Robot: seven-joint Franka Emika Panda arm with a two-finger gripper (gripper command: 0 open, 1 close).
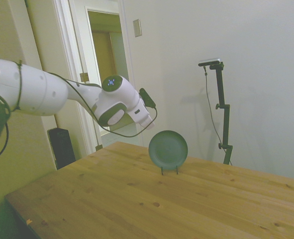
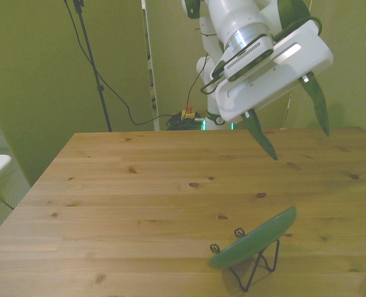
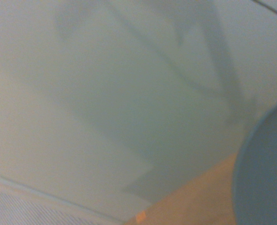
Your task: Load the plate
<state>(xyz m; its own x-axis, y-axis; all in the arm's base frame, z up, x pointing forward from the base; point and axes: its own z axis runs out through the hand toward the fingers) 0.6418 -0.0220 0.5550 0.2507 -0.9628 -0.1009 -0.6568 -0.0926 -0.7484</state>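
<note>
On the surface (image 2: 139,185), plate (image 2: 257,238) sits tilted in wire rack (image 2: 257,269); tool (image 2: 300,139) open, empty, above. Retreat upward, avoiding rim.

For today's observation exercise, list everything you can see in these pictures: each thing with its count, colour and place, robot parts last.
plate: one, dark green, standing on edge in the rack, tilted, near one table edge
rack: one, thin dark wire, on the table under the plate
table: one, light wood with knots
doorway: one, white frame, behind the arm in the side view
arm: one, white, raised above the table
gripper: one, white body, dark green fingers spread open, empty, above the plate
</note>
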